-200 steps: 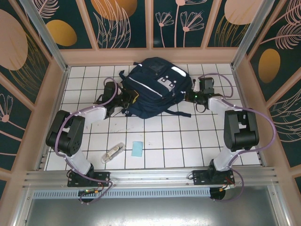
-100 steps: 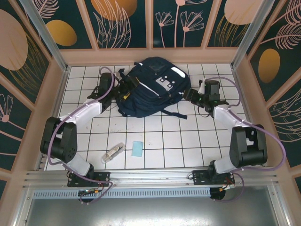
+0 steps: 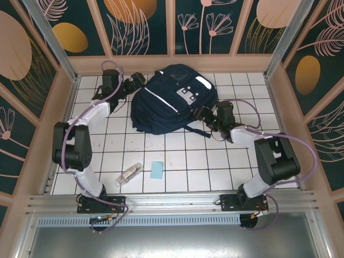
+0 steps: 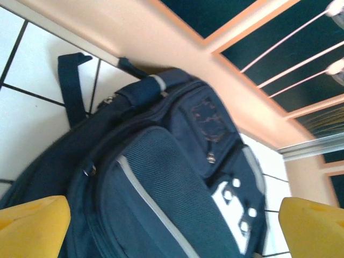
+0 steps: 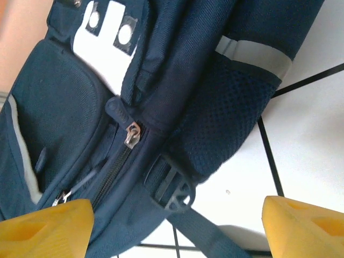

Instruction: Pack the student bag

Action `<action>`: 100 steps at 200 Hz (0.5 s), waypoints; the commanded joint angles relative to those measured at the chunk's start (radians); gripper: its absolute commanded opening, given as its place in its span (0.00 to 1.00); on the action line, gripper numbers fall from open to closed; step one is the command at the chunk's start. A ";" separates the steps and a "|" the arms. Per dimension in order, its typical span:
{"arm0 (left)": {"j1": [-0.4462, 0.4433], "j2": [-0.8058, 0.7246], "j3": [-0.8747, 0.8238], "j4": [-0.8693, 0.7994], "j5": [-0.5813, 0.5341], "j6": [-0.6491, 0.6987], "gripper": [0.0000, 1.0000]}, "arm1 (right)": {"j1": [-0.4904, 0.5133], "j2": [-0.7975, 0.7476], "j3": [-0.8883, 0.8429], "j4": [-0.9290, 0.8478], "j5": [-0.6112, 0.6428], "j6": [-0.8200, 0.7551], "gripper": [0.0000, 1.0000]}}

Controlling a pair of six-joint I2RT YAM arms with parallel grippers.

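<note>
Left gripper point(image 3: 137, 79) and right gripper point(image 3: 199, 114) are held wide and empty at either side of the student bag point(image 3: 169, 102), laid at the far middle of the table point(image 3: 177, 156); opening is judged pending, a grip on the zipper pull point(image 5: 131, 134) being called for next.

Looks closely onto the side of the student bag point(image 5: 177, 70), navy fabric lying on a white tile floor point(image 5: 312, 140) crossed by dark grout lines. Takes in a light patch point(image 5: 107, 51) with round studs near the top, a grey reflective stripe point(image 5: 252, 56) above a mesh side pocket point(image 5: 220, 123), a metal zipper pull point(image 5: 131, 134), and a plastic buckle point(image 5: 172, 191) on a dark strap point(image 5: 207, 236). Finds the right gripper point(image 5: 174, 228) spread wide, yellow fingertips point(image 5: 45, 228) at both lower corners, clamping nothing.
</note>
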 commanded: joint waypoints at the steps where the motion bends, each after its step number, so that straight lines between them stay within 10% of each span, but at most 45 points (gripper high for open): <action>1: 0.013 0.107 0.022 0.048 0.037 0.108 0.98 | 0.002 0.091 0.054 0.110 -0.083 0.012 0.86; 100: -0.004 0.048 -0.303 0.251 0.222 -0.038 0.83 | -0.067 0.269 0.260 0.074 -0.143 -0.016 0.67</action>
